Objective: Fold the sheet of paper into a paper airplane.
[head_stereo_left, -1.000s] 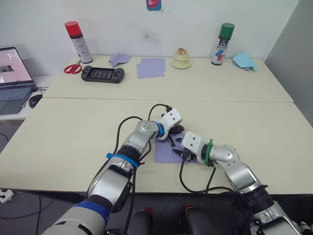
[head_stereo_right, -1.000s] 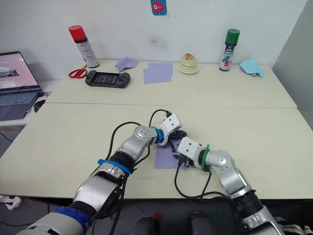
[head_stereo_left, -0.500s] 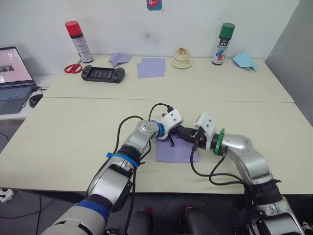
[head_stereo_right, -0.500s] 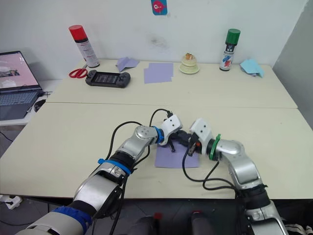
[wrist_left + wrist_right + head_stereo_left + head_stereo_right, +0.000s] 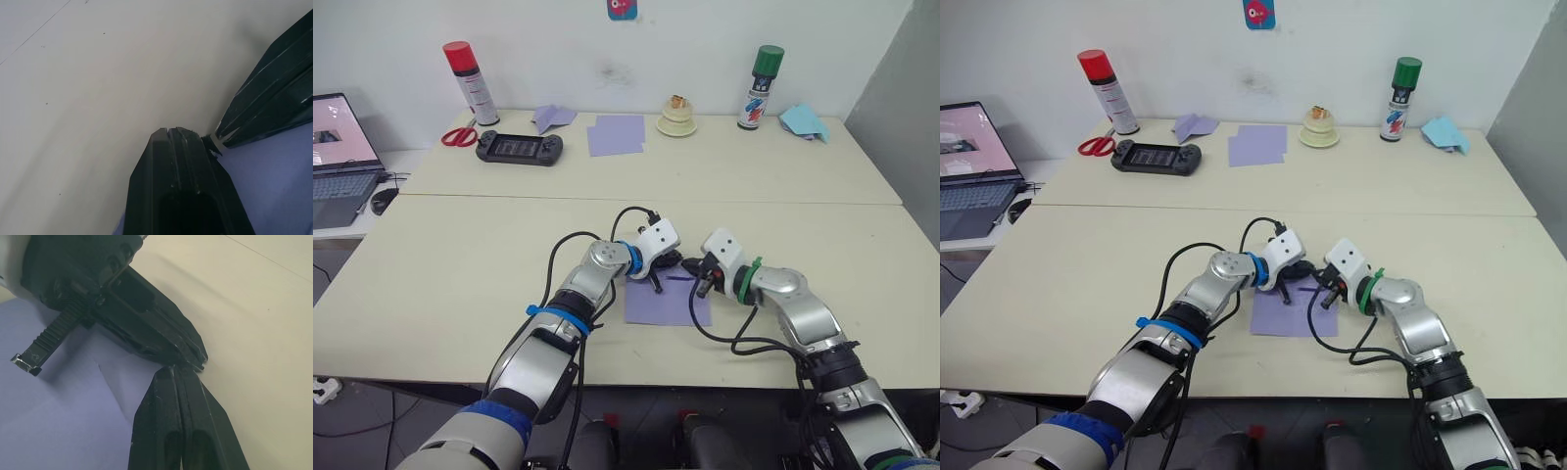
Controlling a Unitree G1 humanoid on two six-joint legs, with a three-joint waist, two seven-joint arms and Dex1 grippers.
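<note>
Both grippers meet at the far edge of the lavender sheet of paper (image 5: 668, 303), which lies flat on the near table (image 5: 460, 284). The left gripper (image 5: 177, 131) and right gripper (image 5: 182, 369) each have fingers pressed together, tips nearly touching. An early fold seems under way; next, that edge needs lifting. Whether either tip pins paper is hidden.

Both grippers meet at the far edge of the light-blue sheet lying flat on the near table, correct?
Not quite: the sheet of paper is lavender-purple, not light blue, as the left eye view shows. The rest holds: the left gripper and the right gripper meet at its far edge, and it lies flat on the near table.
</note>
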